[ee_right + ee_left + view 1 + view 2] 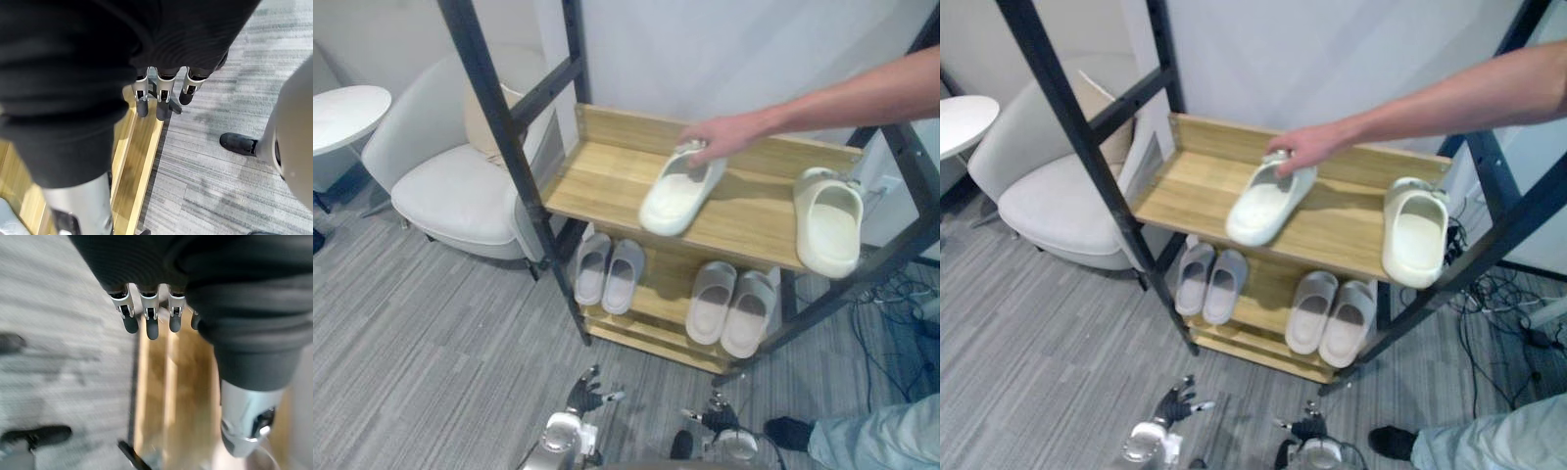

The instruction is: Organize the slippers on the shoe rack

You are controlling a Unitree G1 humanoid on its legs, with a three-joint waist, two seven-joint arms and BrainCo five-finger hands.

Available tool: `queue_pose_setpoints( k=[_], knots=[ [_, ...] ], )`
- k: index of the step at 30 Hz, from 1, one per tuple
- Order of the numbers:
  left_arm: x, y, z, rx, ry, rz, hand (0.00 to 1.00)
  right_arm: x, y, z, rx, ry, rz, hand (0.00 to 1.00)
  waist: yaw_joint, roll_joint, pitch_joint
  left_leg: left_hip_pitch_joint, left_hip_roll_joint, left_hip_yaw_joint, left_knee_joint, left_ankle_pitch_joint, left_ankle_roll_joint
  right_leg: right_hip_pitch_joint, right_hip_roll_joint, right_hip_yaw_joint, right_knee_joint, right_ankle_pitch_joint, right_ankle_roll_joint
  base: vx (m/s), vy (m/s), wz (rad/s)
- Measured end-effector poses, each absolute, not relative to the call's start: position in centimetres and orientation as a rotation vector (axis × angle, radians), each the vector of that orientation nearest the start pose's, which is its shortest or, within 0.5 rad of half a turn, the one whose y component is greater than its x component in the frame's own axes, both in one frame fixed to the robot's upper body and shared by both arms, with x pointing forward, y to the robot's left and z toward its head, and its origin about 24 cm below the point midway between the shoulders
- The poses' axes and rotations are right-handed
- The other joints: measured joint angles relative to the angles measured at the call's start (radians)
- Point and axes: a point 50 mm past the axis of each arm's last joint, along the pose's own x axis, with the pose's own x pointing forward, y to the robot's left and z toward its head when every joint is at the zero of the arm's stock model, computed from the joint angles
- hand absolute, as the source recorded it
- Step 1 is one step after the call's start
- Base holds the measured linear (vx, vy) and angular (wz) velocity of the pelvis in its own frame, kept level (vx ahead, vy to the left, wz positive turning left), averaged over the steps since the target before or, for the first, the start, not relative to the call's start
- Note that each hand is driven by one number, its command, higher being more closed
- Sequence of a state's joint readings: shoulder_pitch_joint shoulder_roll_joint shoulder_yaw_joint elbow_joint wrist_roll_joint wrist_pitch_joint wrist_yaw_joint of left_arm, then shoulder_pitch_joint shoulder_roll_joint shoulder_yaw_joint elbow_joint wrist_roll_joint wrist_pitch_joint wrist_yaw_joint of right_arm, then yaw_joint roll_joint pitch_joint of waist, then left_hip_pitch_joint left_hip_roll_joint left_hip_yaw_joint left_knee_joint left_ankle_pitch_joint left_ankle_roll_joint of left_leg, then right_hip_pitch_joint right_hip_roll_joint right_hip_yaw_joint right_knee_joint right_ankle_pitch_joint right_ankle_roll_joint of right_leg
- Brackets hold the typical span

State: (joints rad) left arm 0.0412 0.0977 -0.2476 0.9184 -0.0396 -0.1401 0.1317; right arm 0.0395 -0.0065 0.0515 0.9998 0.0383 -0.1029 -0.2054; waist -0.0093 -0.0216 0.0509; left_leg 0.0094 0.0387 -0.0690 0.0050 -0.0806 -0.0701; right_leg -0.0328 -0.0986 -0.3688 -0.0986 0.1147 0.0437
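Lying askew on the top shelf, one cream slipper pokes its near end over the front edge, and a person's hand grips its far end. We see a second slipper at the shelf's right end, also hanging over the edge. Two grey pairs sit side by side on the lower shelf, roughly squared up.

Our left hand and right hand hang low near the floor in front of the rack, well apart from both shelves. In each wrist view the fingers are straight and loose, holding nothing.

We judge the work not yet begun. The main risk is the person's arm across the top shelf: reaching up now could strike it. Both cream slippers overhang, so a clumsy nudge from below could tip either onto the floor. The dark slanted posts also crowd the approach and could catch an arm. An armchair stands to the rack's left.
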Motion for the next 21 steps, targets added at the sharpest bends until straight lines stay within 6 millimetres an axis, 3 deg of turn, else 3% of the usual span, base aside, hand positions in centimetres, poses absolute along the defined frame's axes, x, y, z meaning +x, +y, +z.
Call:
queue_pose_setpoints(
  k=[7,21],
  knots=[
    [12.6,16.5,-14.9,0.264,0.913,0.014,0.00,12.9,-15.7,-15.0,-0.082,0.932,-0.186,0.00,0.000,-0.004,0.004,0.013,0.004,0.015,0.000,-0.010,-0.002,0.005,0.004,0.020,0.000,-0.004,0.004,0.00,0.013,-0.06],
    [12.6,16.3,-15.2,0.273,0.931,0.018,0.00,13.1,-16.1,-15.1,-0.080,0.944,-0.203,0.00,-0.001,0.007,0.009,0.030,0.019,0.045,-0.001,-0.030,-0.006,0.005,0.023,0.047,0.000,-0.021,0.000,0.04,0.010,-0.07]
  ],
)
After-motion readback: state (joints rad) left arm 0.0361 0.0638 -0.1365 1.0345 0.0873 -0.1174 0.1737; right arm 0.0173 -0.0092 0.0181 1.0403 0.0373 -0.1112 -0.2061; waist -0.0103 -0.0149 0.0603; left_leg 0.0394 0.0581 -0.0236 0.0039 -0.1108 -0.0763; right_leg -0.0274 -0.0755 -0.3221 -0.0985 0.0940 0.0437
